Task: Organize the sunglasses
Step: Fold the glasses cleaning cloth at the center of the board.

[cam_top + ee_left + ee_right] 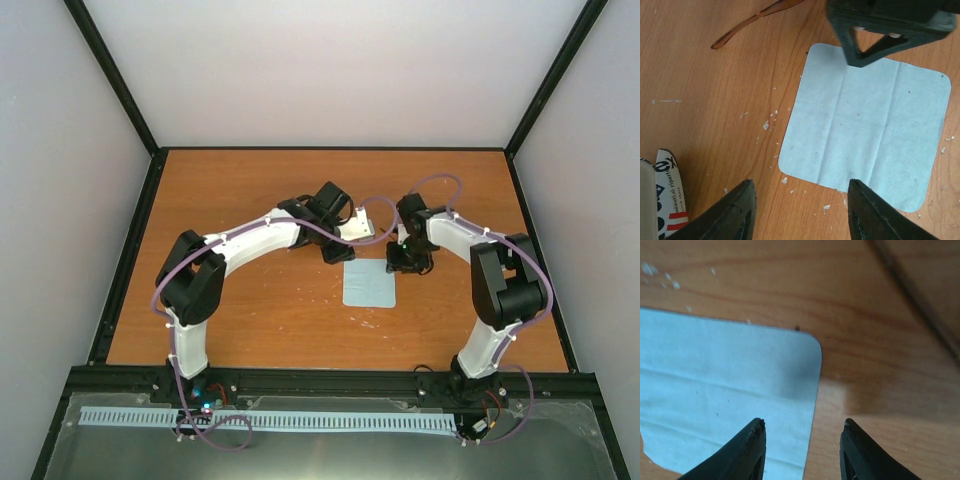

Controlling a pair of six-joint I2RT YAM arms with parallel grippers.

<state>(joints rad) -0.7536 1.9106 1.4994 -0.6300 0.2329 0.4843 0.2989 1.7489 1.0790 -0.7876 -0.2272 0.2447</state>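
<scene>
Sunglasses [756, 21]: one slim brown temple arm shows at the upper left of the left wrist view, lying flat on the worktop [705, 115] just off the upper left corner of the light blue cloth [865, 125]. The front and lenses run out of frame at the top, so folded or unfolded cannot be told. Flag-patterned case [667, 197]: lower left corner of the same view, well apart from the temple arm, only one end visible. Task status, as judged: early, with the glasses neither lifted nor cased, the cloth spread flat, and all of the tidying left to do. The left pincer [800, 187]: jaws wide apart, empty, hanging over the lower edge of the cloth, touching nothing that shows. The right pincer [803, 422]: jaws apart, empty, poised over a rounded cloth corner and bare wood. In the left wrist view it appears as a dark block at the upper right, near the glasses. A thin blurred dark line at the upper right of the right wrist view may be a temple arm, uncertain. In the top view the glasses cannot be made out between the arms
</scene>
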